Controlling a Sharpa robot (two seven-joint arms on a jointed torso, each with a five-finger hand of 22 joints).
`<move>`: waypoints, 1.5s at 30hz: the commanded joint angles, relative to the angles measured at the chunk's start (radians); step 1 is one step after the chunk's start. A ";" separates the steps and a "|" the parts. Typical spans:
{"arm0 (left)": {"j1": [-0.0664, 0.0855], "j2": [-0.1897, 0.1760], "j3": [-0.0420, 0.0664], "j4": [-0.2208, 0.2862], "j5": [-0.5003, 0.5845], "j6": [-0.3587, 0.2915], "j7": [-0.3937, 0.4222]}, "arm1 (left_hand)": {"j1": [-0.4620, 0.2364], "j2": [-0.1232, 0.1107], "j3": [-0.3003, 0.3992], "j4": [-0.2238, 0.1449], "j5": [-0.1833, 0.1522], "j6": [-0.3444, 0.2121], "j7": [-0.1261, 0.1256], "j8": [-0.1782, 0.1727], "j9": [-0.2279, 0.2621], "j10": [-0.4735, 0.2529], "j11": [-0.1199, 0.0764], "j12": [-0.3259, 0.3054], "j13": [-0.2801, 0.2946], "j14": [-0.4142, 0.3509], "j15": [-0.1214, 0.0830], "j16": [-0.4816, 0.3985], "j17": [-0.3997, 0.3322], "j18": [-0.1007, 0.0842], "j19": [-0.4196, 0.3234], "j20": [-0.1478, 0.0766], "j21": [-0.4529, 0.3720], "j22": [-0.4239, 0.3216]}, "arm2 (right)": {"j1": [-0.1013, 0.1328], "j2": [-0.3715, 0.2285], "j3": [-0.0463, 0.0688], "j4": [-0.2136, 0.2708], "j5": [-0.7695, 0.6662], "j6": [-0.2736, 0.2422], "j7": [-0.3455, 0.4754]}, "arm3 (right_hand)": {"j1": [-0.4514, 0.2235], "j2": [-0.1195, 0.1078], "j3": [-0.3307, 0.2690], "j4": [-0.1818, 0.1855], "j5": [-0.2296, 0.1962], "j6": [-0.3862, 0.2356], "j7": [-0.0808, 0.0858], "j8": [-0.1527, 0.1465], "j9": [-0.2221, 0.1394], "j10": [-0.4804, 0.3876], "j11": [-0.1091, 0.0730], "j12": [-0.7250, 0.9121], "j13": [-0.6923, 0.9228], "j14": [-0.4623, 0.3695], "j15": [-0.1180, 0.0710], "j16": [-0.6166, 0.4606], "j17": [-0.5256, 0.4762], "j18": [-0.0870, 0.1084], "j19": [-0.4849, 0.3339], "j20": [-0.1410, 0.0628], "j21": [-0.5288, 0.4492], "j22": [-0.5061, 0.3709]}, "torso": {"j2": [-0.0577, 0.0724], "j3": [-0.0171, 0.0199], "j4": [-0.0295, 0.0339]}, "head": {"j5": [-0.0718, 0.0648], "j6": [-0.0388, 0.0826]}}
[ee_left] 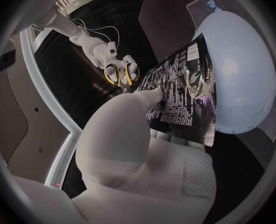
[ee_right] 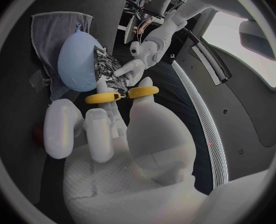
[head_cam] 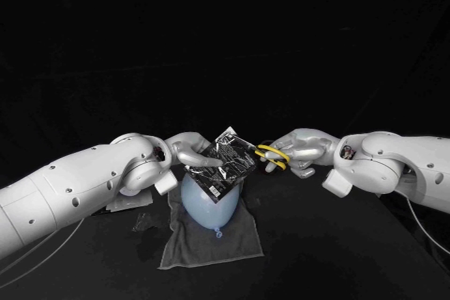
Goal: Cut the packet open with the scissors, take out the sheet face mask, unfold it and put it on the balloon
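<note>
Left robot hand (head_cam: 192,151) holds packet (head_cam: 225,164) beside scissors (head_cam: 270,155) in right robot hand (head_cam: 302,150).

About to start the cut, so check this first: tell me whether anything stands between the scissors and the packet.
Nothing visible does. The scissors, held in the right hand, are close beside the packet; whether the blades touch it I cannot tell. The left hand holds the packet up over the balloon.
</note>
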 commanded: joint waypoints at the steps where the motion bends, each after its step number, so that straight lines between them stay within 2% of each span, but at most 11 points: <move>1: -0.001 0.001 -0.003 -0.001 -0.033 -0.010 -0.010 | 0.001 0.008 -0.001 -0.006 0.003 0.006 0.002 0.039 0.237 0.005 0.002 0.005 0.000 0.005 -0.003 0.005 0.001 0.015 0.008 -0.001 0.005 0.001 | 0.006 0.004 0.001 -0.005 -0.010 0.020 -0.020 | -0.011 -0.012 -0.017 0.016 0.002 -0.001 0.007 0.005 -0.003 -0.006 0.003 0.002 -0.002 0.049 -0.003 0.000 0.025 0.013 0.002 -0.005 -0.002 0.137 | 0.000 0.0009 -0.0006 | 0.000 -0.001; 3: -0.001 0.001 -0.005 -0.001 -0.035 -0.010 -0.011 | 0.001 0.008 -0.001 -0.006 0.003 0.006 0.002 0.039 0.237 0.005 0.002 0.005 0.000 0.005 -0.003 0.005 0.001 0.015 0.008 -0.001 0.005 0.001 | 0.009 0.008 0.000 -0.007 -0.014 0.018 -0.024 | -0.014 -0.033 0.002 0.041 0.001 -0.009 0.009 0.006 -0.005 -0.015 0.006 0.000 -0.005 0.048 -0.001 -0.001 0.024 0.013 0.002 -0.003 -0.002 0.137 | 0.000 0.0007 -0.0009 | 0.000 0.001; 5: -0.001 0.000 -0.006 0.000 -0.037 -0.010 -0.012 | 0.001 0.008 -0.001 -0.006 0.003 0.006 0.002 0.039 0.237 0.005 0.002 0.005 0.000 0.005 -0.003 0.005 0.001 0.015 0.008 -0.001 0.005 0.001 | 0.011 0.012 0.000 -0.006 -0.017 0.016 -0.026 | -0.014 -0.033 0.002 0.041 0.001 -0.009 0.009 0.006 -0.005 -0.015 0.006 0.000 -0.005 0.048 -0.001 -0.001 0.024 0.013 0.002 -0.003 -0.002 0.137 | 0.000 0.0010 -0.0011 | 0.000 0.002; 6: -0.001 0.000 -0.007 0.001 -0.037 -0.010 -0.013 | 0.001 0.008 -0.001 -0.006 0.003 0.006 0.002 0.039 0.237 0.005 0.002 0.005 0.000 0.005 -0.003 0.005 0.001 0.015 0.008 -0.001 0.005 0.001 | 0.012 0.014 0.000 -0.006 -0.018 0.015 -0.027 | -0.007 -0.063 0.041 0.080 0.002 -0.015 0.011 0.012 -0.008 -0.019 0.007 0.002 -0.009 0.049 0.001 0.000 0.025 0.013 0.001 -0.001 -0.003 0.136 | 0.000 0.0014 -0.0010 | -0.001 0.003; 8: -0.001 0.000 -0.008 0.001 -0.037 -0.010 -0.014 | 0.001 0.008 -0.001 -0.006 0.003 0.006 0.002 0.039 0.237 0.005 0.002 0.005 0.000 0.005 -0.003 0.005 0.001 0.015 0.008 -0.001 0.005 0.001 | 0.013 0.019 0.000 -0.005 -0.020 0.012 -0.028 | -0.007 -0.063 0.041 0.080 0.002 -0.015 0.011 0.012 -0.008 -0.019 0.007 0.002 -0.009 0.049 0.001 0.000 0.025 0.013 0.001 -0.001 -0.003 0.136 | 0.000 0.0016 -0.0008 | -0.002 0.003; 11: -0.001 0.001 -0.010 0.002 -0.038 -0.010 -0.015 | 0.001 0.007 -0.001 -0.008 0.003 0.006 0.002 0.040 0.240 0.007 0.002 0.005 0.001 0.006 -0.004 0.005 0.002 0.015 0.009 -0.002 0.006 0.001 | 0.015 0.029 -0.001 -0.006 -0.022 0.005 -0.027 | 0.006 -0.095 0.083 0.133 0.002 -0.019 0.011 0.020 -0.011 -0.021 0.007 0.007 -0.013 0.048 0.001 -0.001 0.023 0.014 0.001 -0.001 -0.004 0.135 | 0.000 0.0016 -0.0003 | -0.002 0.006; 22: -0.001 0.001 -0.012 0.003 -0.038 -0.007 -0.018 | 0.000 0.007 -0.001 -0.008 0.003 0.006 0.002 0.041 0.241 0.007 0.002 0.006 0.001 0.006 -0.004 0.005 0.002 0.015 0.010 -0.002 0.006 0.001 | 0.016 0.055 -0.001 -0.018 -0.031 -0.029 -0.015 | 0.011 -0.113 0.104 0.157 0.002 -0.024 0.012 0.023 -0.013 -0.025 0.008 0.007 -0.016 0.048 0.001 -0.001 0.023 0.014 0.000 0.000 -0.005 0.133 | 0.001 0.0020 -0.0003 | -0.001 0.007; 27: -0.001 0.001 -0.012 0.005 -0.039 -0.007 -0.019 | 0.000 0.007 0.000 -0.008 0.003 0.006 0.002 0.041 0.242 0.007 0.002 0.006 0.001 0.006 -0.004 0.005 0.002 0.015 0.010 -0.002 0.006 0.001 | 0.016 0.069 -0.002 -0.026 -0.031 -0.042 -0.012 | 0.019 -0.106 0.112 0.157 0.002 -0.020 0.011 0.027 -0.013 -0.020 0.007 0.012 -0.016 0.049 0.001 0.000 0.025 0.013 0.002 0.000 -0.001 0.135 | 0.001 0.0015 0.0000 | 0.001 0.006; 36: 0.000 0.001 -0.012 0.005 -0.039 -0.005 -0.022 | 0.000 0.007 0.000 -0.009 0.003 0.006 0.001 0.041 0.243 0.008 0.002 0.006 0.001 0.006 -0.004 0.005 0.003 0.015 0.010 -0.003 0.006 0.001 | 0.016 0.087 -0.008 -0.036 -0.021 -0.073 -0.011 | 0.084 -0.068 0.107 0.137 0.001 -0.002 0.000 0.050 -0.011 0.006 -0.004 0.030 -0.012 0.050 -0.008 0.002 0.027 0.010 0.011 -0.008 0.015 0.142 | 0.001 0.0003 -0.0001 | 0.000 0.005; 40: 0.000 0.001 -0.012 0.006 -0.039 -0.004 -0.023 | 0.000 0.007 0.000 -0.009 0.003 0.006 0.001 0.041 0.243 0.008 0.002 0.006 0.001 0.006 -0.004 0.005 0.003 0.015 0.010 -0.003 0.006 0.001 | 0.016 0.090 -0.011 -0.037 -0.014 -0.086 -0.009 | 0.135 -0.046 0.104 0.114 0.002 0.007 -0.005 0.059 -0.012 0.016 -0.007 0.036 -0.012 0.050 -0.012 0.002 0.027 0.008 0.014 -0.011 0.021 0.145 | 0.001 0.0003 0.0004 | -0.002 0.007; 45: 0.000 0.001 -0.012 0.005 -0.039 -0.004 -0.023 | 0.000 0.007 0.000 -0.009 0.003 0.005 0.001 0.041 0.244 0.008 0.001 0.006 0.001 0.007 -0.004 0.006 0.003 0.015 0.010 -0.003 0.006 0.001 | 0.016 0.089 -0.014 -0.037 -0.008 -0.105 -0.008 | 0.268 0.010 0.140 0.045 0.003 0.035 -0.020 0.073 -0.017 0.048 -0.024 0.043 -0.012 0.051 -0.024 0.001 0.026 0.006 0.020 -0.021 0.033 0.151 | 0.001 0.0001 -0.0002 | -0.003 0.006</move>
